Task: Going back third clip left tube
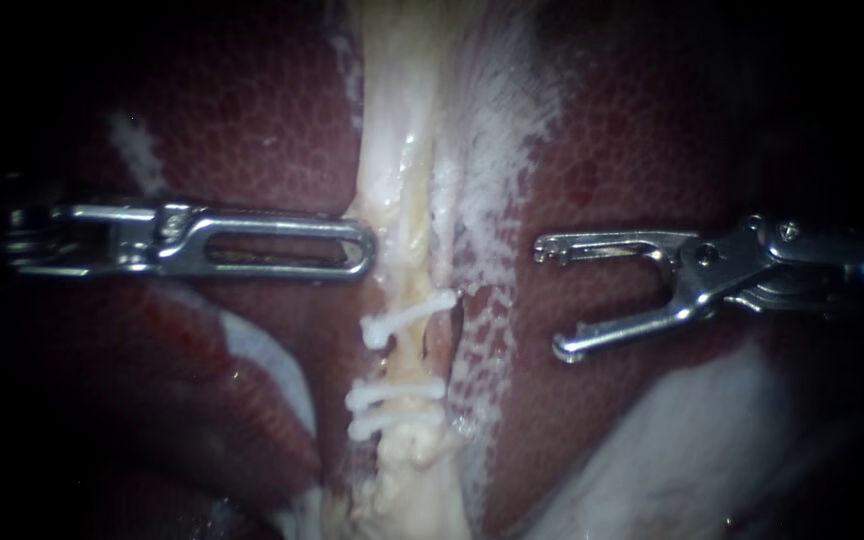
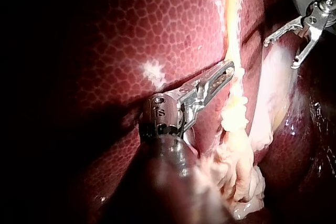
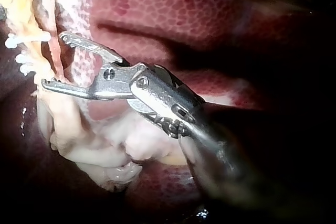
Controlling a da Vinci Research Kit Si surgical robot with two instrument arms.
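Note:
A pale yellowish tube (image 1: 399, 200) runs down the middle of the liver (image 1: 252, 110). Three white clips cross it: one slanted clip (image 1: 407, 315) above and two close together (image 1: 395, 392) below. My left instrument (image 1: 364, 246) lies level, its slotted jaws shut, tip touching the tube's left edge above the clips. The left wrist view shows those jaws (image 2: 223, 74) together against the tube (image 2: 231, 35). My right instrument (image 1: 549, 298) stands to the right of the tube, apart from it, jaws wide open and empty. In the right wrist view the open jaws (image 3: 53, 60) point at the clips (image 3: 25, 39).
White filmy tissue (image 1: 492, 120) spreads over the liver just right of the tube. A pale smooth mass (image 1: 672, 460) lies at the lower right, and a pale fold (image 1: 262, 360) at the lower left. Ragged whitish tissue (image 2: 236, 161) hangs at the tube's lower end.

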